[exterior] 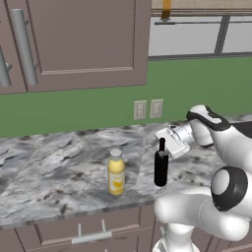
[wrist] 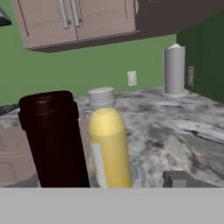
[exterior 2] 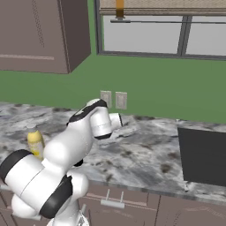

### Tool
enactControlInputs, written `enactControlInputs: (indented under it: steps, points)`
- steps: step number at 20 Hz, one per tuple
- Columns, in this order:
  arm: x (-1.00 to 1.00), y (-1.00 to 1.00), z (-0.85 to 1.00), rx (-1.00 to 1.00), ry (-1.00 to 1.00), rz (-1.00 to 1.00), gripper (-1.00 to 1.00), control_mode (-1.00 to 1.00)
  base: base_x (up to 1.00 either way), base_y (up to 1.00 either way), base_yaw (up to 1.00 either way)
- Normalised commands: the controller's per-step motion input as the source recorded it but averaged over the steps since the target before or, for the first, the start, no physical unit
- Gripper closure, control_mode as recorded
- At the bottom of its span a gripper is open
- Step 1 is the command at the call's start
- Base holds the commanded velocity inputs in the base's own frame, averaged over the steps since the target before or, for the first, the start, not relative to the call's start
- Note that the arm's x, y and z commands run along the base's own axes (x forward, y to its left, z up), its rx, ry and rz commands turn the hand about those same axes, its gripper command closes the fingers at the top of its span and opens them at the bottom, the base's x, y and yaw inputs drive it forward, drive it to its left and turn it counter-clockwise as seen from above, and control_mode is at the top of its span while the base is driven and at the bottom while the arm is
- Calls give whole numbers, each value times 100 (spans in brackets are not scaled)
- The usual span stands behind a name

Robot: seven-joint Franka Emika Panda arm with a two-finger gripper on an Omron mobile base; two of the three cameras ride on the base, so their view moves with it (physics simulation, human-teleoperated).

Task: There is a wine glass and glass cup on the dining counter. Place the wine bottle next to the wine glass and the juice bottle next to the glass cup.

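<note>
Gripper (exterior: 163, 141): level with the top of the wine bottle, approaching from the side; one dark finger tip (wrist: 176, 178) rises at the bottom of the hand view. Whether the jaws stand apart or are closing cannot be told; nothing is seen held.
Wine bottle (exterior: 161, 165): upright near the front edge of the marbled worktop (exterior: 44, 172), neck and dark red top just beside the hand; it looms close in the hand view.
Juice bottle (exterior: 116, 172): upright, white cap on, near the wine bottle but apart from it, on its far side from the hand.
Risk, tipping: a grasp taken high on the slim neck could tilt the tall bottle; judged the likeliest fault.
Risk, collision: a push along the approach line could drive the wine bottle into the juice bottle.
Contents: wine bottle opaque, level unreadable; juice bottle yellow-orange throughout, apparently full.
Paper towel roll (wrist: 174, 70): upright, farther along the worktop.
</note>
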Motion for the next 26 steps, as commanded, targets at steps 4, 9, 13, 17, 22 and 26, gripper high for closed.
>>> enactControlInputs:
  steps: [4,9,13,17,22,26]
  points:
    - [0,2,0,0,2,-8,100,-100,0,0,0]
    - [-7,-4,3,0,0,-3,100,-100,0,0,0]
    - [-34,-3,33,0,0,0,100,-100,0,0,0]
    - [-40,-2,54,-3,0,0,100,-100,0,0,0]
    - [-36,-2,61,-1,1,-1,100,-100,0,0,0]
    - [-42,-5,53,0,-4,-2,100,-100,0,0,0]
